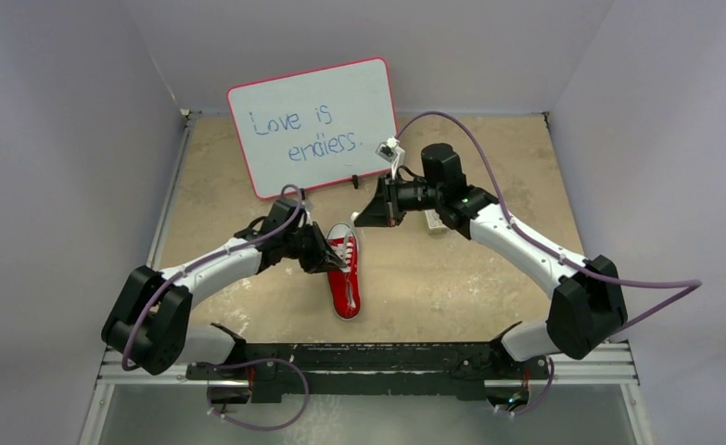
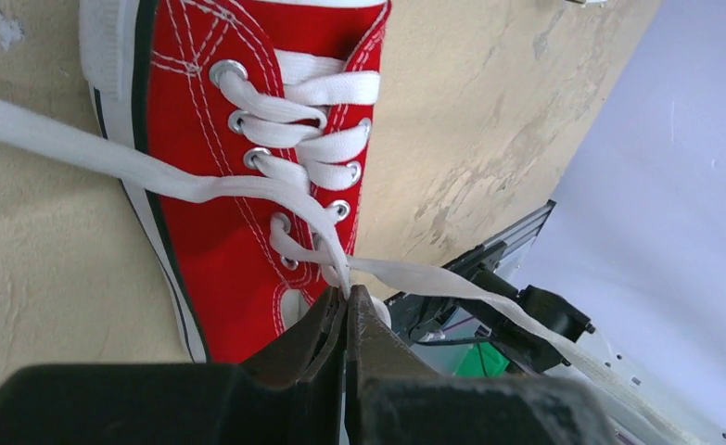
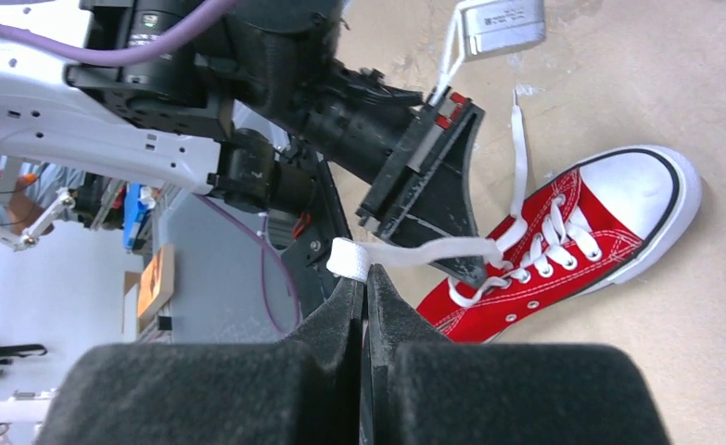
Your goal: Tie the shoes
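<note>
- The table bears the red shoe near its middle, between both arms.
- The left gripper has its fingers pressed together, pinching the white lace by the shoe's eyelets.
- The right gripper is likewise closed, clamping the lace end.

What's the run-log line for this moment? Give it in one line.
left tool: shut on lace near eyelets | right tool: shut on lace end, held clear of sneaker | bow: none yet

Left tool and right tool, jaws pressed together
</note>
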Robot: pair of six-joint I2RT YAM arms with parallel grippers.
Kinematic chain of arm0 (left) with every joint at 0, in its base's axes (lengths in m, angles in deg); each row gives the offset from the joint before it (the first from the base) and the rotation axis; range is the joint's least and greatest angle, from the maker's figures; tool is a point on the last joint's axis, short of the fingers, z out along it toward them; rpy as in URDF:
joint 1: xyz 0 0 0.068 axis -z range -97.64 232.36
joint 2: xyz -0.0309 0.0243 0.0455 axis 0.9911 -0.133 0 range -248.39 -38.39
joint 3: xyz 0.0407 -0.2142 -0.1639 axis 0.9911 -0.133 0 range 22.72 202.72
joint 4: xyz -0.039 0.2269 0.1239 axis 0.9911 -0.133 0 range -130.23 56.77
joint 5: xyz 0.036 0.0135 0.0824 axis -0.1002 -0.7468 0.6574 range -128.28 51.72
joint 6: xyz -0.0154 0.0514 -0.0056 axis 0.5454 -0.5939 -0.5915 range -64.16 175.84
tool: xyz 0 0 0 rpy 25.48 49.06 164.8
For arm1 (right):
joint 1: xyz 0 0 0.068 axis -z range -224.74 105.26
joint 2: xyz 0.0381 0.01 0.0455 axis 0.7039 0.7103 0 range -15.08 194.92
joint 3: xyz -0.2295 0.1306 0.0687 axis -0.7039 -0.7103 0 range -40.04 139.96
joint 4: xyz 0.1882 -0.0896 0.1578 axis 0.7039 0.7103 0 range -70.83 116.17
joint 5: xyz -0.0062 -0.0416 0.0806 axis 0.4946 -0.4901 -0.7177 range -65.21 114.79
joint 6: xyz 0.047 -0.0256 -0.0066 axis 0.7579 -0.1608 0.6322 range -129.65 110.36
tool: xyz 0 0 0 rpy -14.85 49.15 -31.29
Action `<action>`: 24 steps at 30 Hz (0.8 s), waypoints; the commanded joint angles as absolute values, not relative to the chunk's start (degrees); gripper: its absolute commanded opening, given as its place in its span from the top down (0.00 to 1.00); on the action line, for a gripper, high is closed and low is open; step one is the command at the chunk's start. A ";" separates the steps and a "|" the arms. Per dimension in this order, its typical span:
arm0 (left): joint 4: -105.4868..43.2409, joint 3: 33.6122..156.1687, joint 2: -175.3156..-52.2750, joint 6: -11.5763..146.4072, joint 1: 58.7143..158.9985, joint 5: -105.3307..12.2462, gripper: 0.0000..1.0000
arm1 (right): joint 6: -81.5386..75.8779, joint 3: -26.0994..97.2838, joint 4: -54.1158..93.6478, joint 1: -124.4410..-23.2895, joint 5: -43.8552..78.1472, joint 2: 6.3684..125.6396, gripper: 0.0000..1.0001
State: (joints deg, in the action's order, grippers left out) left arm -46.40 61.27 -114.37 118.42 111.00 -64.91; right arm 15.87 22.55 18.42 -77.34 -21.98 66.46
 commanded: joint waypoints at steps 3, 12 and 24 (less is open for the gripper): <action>-52.36 66.70 -115.24 111.46 111.19 -60.62 0.86 | 19.00 25.93 16.81 -77.22 -22.17 65.39 1.00; -75.56 78.32 -108.12 101.99 111.01 -45.32 0.26 | 14.67 29.85 23.18 -76.65 -17.79 66.90 1.00; -62.02 72.63 -96.16 49.76 112.23 -45.97 0.27 | 8.50 34.42 31.61 -71.43 -17.37 67.46 1.00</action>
